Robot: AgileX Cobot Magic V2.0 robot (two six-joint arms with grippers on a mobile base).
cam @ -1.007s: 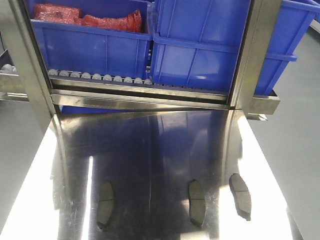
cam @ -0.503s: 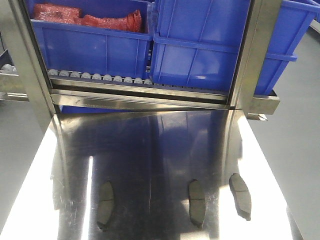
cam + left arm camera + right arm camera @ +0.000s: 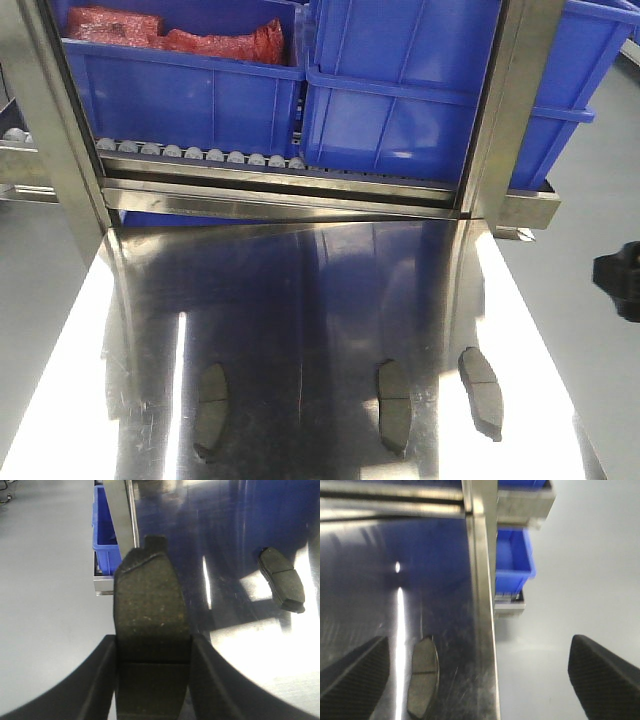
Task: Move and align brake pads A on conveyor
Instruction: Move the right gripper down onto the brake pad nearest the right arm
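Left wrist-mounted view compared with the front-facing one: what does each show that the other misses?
Only the left wrist view shows the left end effector shut on a held brake pad. Only the front view shows all three loose brake pads, red bags and grey rollers. Both show the shiny steel tabletop, blue bins and at least one loose pad.

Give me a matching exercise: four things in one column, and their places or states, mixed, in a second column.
1. nearest dark-grey curved brake pad, left wrist view
2. crumpled red plastic bags
3. row of small grey rollers
4. black right end effector

A. open and empty
B. inside a blue plastic bin
C. clamped in the left end effector
D. beneath the blue bins

Pairs: 1-C; 2-B; 3-D; 4-A
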